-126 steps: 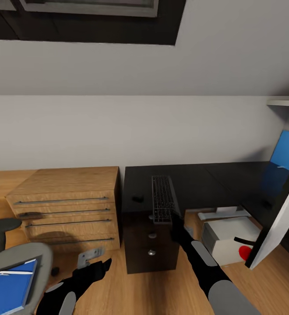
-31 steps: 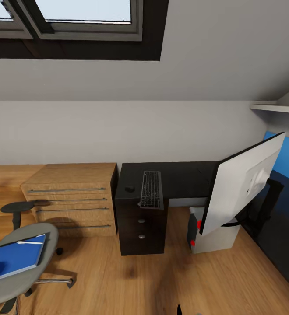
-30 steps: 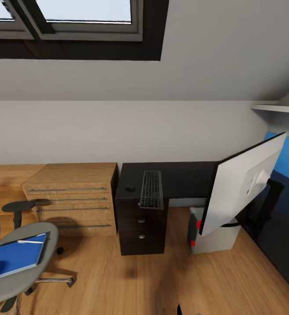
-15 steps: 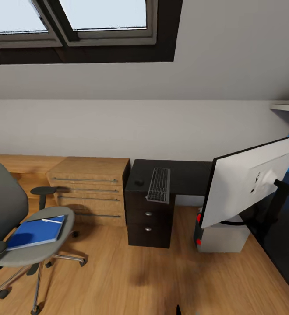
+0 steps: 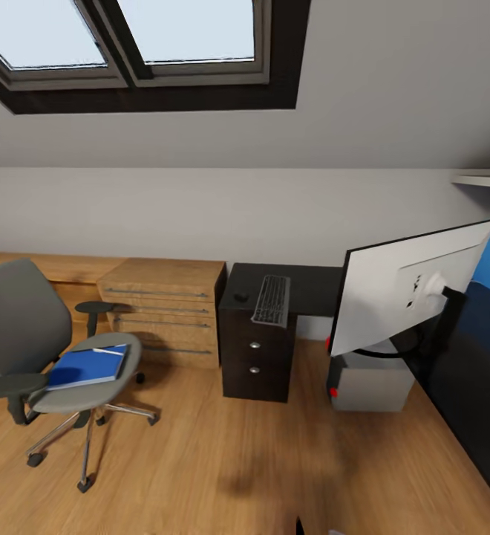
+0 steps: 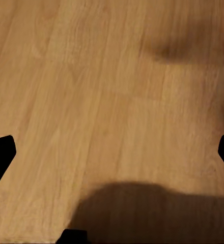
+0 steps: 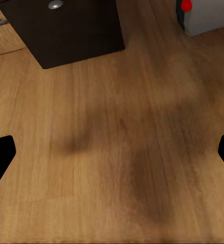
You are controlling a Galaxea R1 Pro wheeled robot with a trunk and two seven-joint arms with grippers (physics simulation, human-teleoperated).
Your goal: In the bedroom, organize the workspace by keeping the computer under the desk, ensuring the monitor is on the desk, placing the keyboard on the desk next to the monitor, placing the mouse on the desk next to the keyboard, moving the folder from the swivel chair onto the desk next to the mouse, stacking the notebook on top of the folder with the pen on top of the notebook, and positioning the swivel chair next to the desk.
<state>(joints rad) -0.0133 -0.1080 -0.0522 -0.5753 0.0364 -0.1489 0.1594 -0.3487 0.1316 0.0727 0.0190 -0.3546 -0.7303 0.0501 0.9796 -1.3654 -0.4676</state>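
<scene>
The grey swivel chair stands on the floor at the left, apart from the desk. A blue folder lies on its seat with a thin white pen on top; I cannot tell a notebook apart from the folder. On the black desk lie the keyboard and, beside it, the small black mouse. The monitor shows its white back at the right. The grey computer sits on the floor under the desk. My left gripper and right gripper are open over bare floor.
A wooden chest of drawers stands against the wall left of the desk's black drawer unit. That unit and the computer also appear in the right wrist view. A skylight is overhead. Wooden floor stretches in front.
The head view has pulled back and swung left, so the chair now appears whole. Both arms, seen near the desk 4.2 s ago, have dropped out of that view. Nothing else moved.
</scene>
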